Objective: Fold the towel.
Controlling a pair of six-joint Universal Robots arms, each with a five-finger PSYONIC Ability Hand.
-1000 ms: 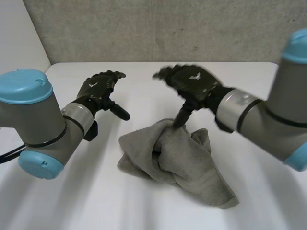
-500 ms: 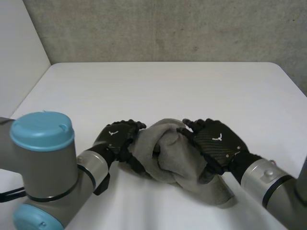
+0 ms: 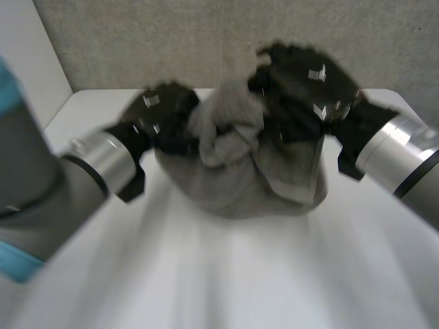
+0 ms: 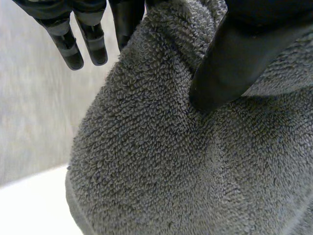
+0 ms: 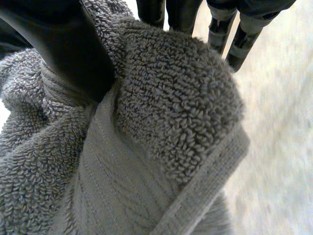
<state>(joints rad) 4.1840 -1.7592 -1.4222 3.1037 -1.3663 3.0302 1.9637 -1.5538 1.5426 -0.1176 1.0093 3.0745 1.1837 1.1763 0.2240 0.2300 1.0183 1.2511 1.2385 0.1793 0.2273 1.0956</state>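
Over the middle of the table (image 3: pixel 206 274), a bunched towel (image 3: pixel 240 171), with the left hand (image 3: pixel 161 116) at its upper left edge and the right hand (image 3: pixel 309 86) at its upper right edge. At each hand, towel pinched between the thumb on the near face and the fingers (image 4: pixel 93 44) behind the top fold, the rest hanging below. Behind the table, a wall (image 3: pixel 171 41).
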